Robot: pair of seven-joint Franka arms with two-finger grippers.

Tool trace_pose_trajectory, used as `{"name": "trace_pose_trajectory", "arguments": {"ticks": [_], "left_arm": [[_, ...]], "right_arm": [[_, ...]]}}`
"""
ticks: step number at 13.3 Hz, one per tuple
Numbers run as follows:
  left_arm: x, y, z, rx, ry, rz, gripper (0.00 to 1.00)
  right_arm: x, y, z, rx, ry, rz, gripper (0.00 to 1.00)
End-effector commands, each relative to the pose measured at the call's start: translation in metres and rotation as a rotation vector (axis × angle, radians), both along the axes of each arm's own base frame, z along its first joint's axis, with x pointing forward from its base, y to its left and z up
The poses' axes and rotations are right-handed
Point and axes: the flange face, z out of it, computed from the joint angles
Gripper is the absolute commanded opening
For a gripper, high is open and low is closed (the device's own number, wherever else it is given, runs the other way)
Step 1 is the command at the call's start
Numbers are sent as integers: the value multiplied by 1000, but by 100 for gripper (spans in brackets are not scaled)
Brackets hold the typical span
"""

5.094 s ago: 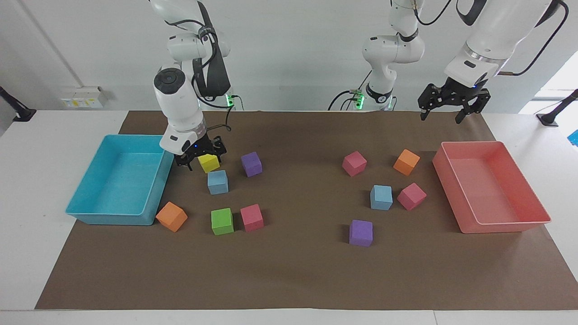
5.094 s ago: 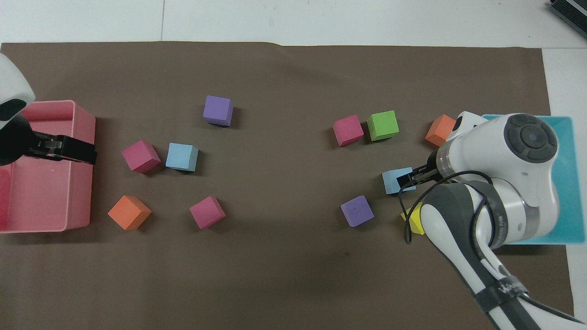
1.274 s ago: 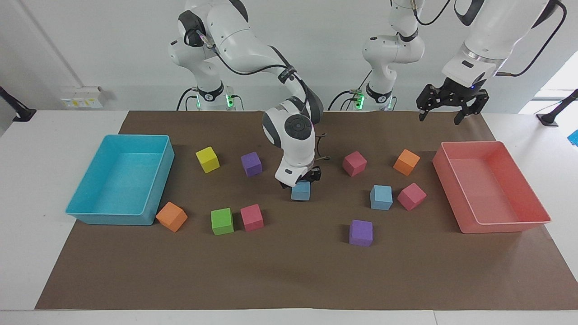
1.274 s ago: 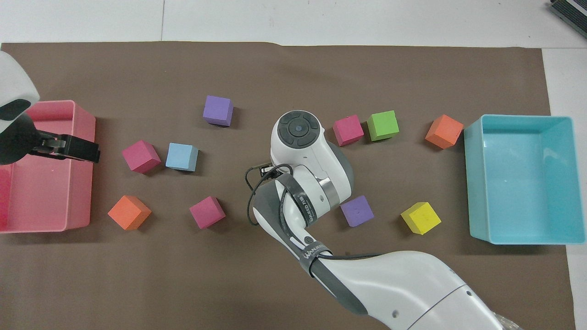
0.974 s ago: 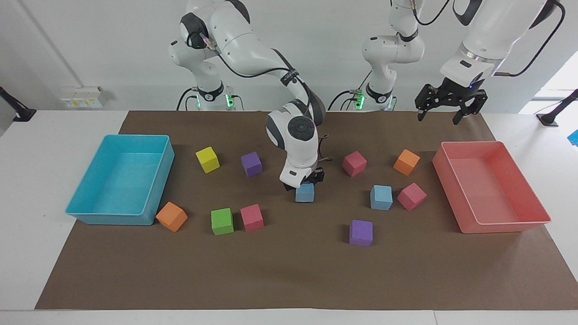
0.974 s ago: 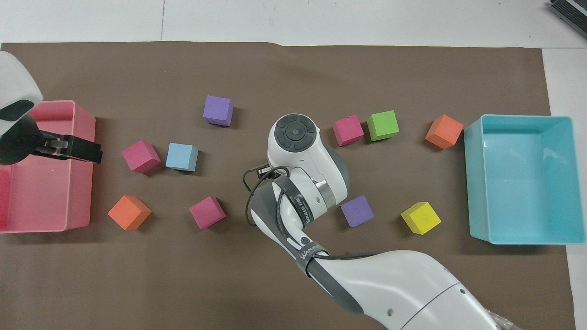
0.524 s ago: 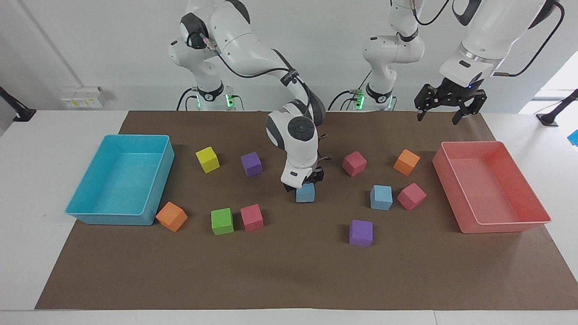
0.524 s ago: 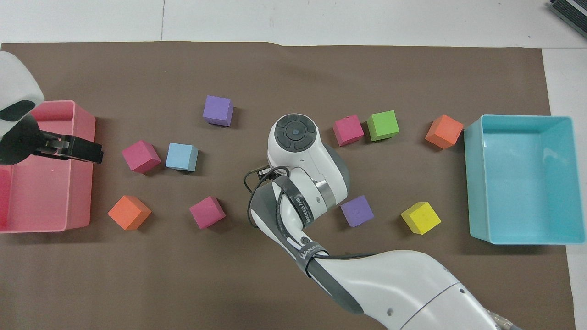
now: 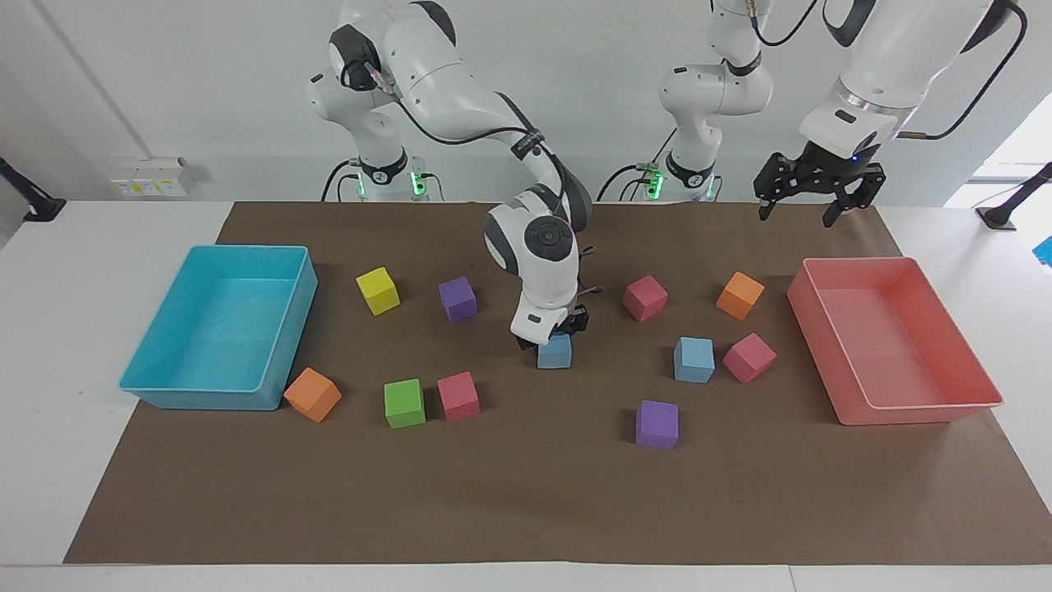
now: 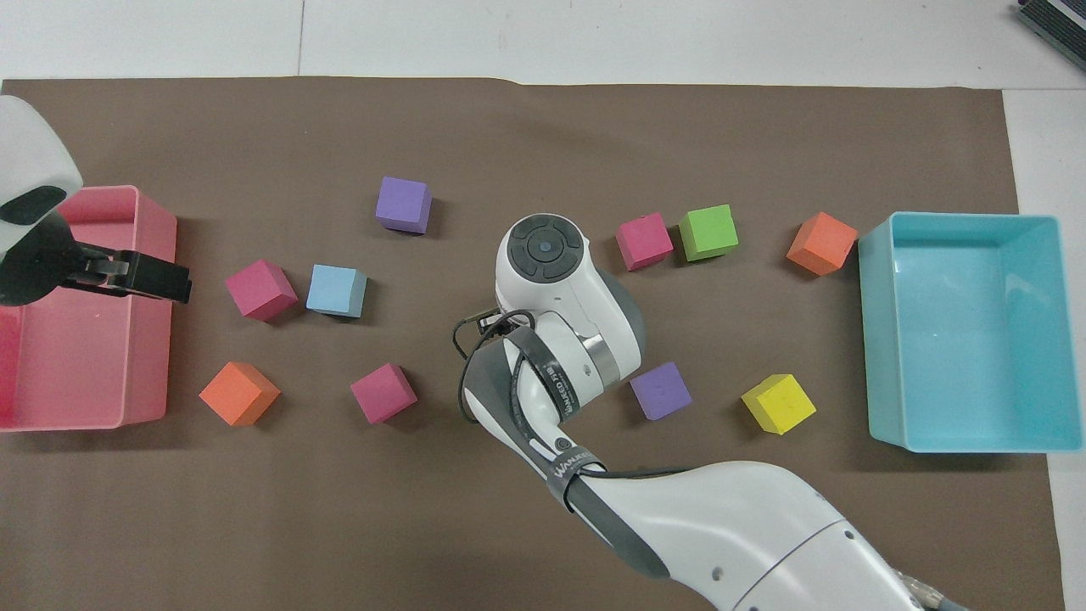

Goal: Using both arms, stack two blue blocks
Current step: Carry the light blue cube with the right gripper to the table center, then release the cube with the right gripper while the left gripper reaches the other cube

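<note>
Blue foam cube, matte and square-edged, now sits on the brown mat at mid-table, carried there from beside the turquoise tray. The right gripper is down low at the cube, and I cannot tell whether it is gripping or has released. The twin cube lies close by, toward the left arm's end, not yet stacked. The left gripper waits with jaws spread.

We make out only two bits of lettering, white on dark bands around the right arm, too small to read.
</note>
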Motion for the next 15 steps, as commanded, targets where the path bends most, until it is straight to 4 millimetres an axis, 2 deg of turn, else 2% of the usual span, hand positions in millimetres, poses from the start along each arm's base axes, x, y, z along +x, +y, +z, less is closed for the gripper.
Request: {"name": "trace_pose_trajectory", "arguments": {"ticks": [1,3,4,6,8,10,12,13,15], "left_arm": [[-3,-1,-4,-12,-16,-7,100],[0,-16,-17,-15,-31,-22,100],[2,-16,-23,-17,-43,-21,100],[6,-22,-35,-19,-55,-29,100],[4,-33,-58,-17,-38,-51,100],[10,-34,-71,-23,-70,-50,100],[13,-34,-90,-21,-59,-52,100],[14,-35,-98,-22,-61,-50,100],[19,-35,-116,-24,-67,-48,100]], "right_arm": [[-1,1,-1,-6,-20,3,100],[1,2,6,-24,-53,17,100],[2,-1,14,-28,-67,21,100],[5,-7,43,-16,-93,8,100],[5,-16,73,-3,-115,-15,100],[6,-35,98,17,-127,-66,100],[9,-75,116,28,-117,-114,100],[8,-86,122,75,-88,-153,100],[13,-108,115,194,-13,-238,100]]}}
